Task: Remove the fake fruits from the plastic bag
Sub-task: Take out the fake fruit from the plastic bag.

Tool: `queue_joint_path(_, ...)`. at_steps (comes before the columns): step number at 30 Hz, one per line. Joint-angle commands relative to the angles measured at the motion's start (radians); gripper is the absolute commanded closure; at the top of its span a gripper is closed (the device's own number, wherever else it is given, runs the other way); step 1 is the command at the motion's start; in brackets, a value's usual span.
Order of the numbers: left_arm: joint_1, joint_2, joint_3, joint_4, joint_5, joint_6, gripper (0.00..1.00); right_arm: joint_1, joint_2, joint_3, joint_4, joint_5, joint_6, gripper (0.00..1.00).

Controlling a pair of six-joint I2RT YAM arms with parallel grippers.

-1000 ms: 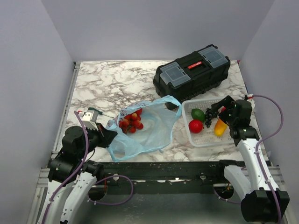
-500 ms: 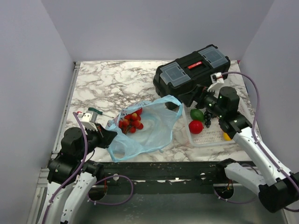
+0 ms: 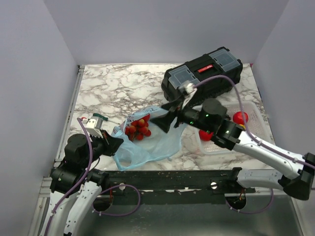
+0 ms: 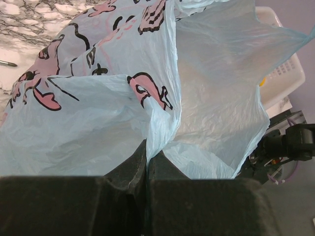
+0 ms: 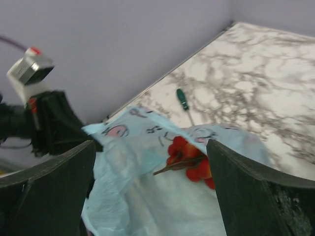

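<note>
In left-wrist, right-wrist and top views, hand [image 4: 147,156] visibly pinches bag [image 4: 88,113].

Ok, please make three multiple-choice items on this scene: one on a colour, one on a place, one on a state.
1. The toolbox is mainly: A black; B blue; C white.
2. The cherries lie: A on the toolbox; B in the bag; C under the toolbox.
3. The left gripper is: A open; B shut on the bag; C shut on the cherries.

Key: 1 A, its shell is black in the top view. 2 B, they show red inside the bag's mouth. 3 B, it pinches the bag's film in the left wrist view.
</note>
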Motion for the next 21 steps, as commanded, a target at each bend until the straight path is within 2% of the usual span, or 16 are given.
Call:
queue_joint_path(1, 0.005, 0.006, -0.006, 0.011, 0.009, 0.006, 1.0, 0.224, 0.129, 0.076, -0.042, 0.22, -0.182, 0.05)
queue_joint_path(4, 0.005, 0.018, -0.005, 0.01, 0.023, 0.011, 1.0, 0.28, 0.218, 0.047, -0.005, 0.289, -0.172, 0.13)
queue_joint_path(6, 0.005, 0.028, 0.003, -0.005, 0.032, 0.012, 1.0, 0.283, 0.248, -0.001, 0.044, 0.33, -0.132, 0.23)
queue_joint_path(8, 0.004, 0.039, 0.024, -0.047, 0.039, 0.004, 1.0, 0.283, 0.257, -0.074, 0.131, 0.345, -0.091, 0.4)
queue_joint_path(10, 0.005, 0.048, 0.034, -0.081, 0.062, 0.003, 1.0, 0.283, 0.291, -0.129, 0.197, 0.317, -0.081, 0.47)
queue_joint_path(16, 0.005, 0.122, 0.072, -0.28, 0.04, -0.018, 1.0, 0.358, 0.502, -0.147, 0.246, 0.315, -0.074, 0.58)
queue_joint_path(21, 0.005, 0.104, 0.042, -0.36, 0.003, -0.038, 1.0, 0.394, 0.615, -0.187, 0.342, 0.371, -0.008, 0.56)
